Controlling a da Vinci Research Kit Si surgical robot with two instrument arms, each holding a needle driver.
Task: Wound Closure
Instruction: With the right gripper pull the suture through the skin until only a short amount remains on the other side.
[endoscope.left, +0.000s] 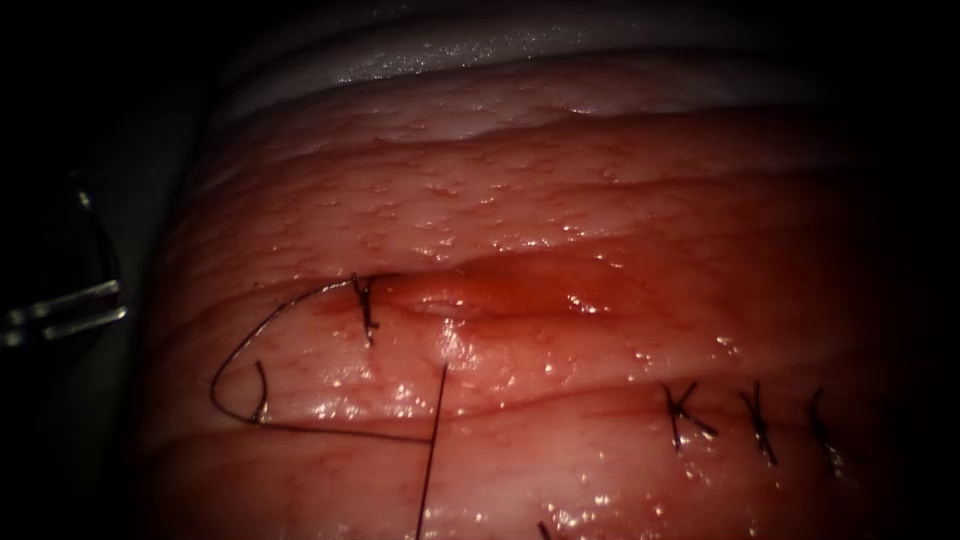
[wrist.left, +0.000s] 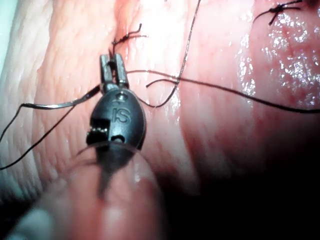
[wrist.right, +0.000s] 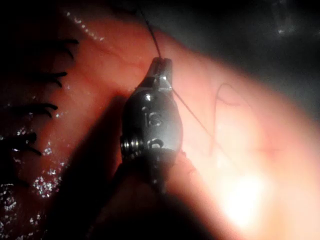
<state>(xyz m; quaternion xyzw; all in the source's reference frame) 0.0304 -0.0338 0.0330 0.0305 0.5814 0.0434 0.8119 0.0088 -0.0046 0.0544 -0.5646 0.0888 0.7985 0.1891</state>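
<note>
The tissue (endoscope.left: 560, 200) has its cut (endoscope.left: 470, 303) wet with red fluid. A stitch (endoscope.left: 365, 312) crosses the cut's left end. From it a thread (endoscope.left: 228, 352) loops out to the left, then runs back right to a strand (endoscope.left: 431, 460) leading down. In the left wrist view my left tool (wrist.left: 112, 66) hovers by a knot (wrist.left: 126, 36), jaws slightly apart with nothing between them. A pale grey strand (wrist.left: 60, 104) passes its wrist; I cannot tell whether it is needle or thread. My right tool (wrist.right: 161, 66) is shut on the thread (wrist.right: 150, 32) over the tissue.
Three finished stitches (endoscope.left: 683, 415) lie in a row right of the cut, seen also as dark stitches (wrist.right: 47, 77) beside the right tool. My left tool's jaws show off the tissue's left edge. A white pad (endoscope.left: 450, 50) lies behind the tissue.
</note>
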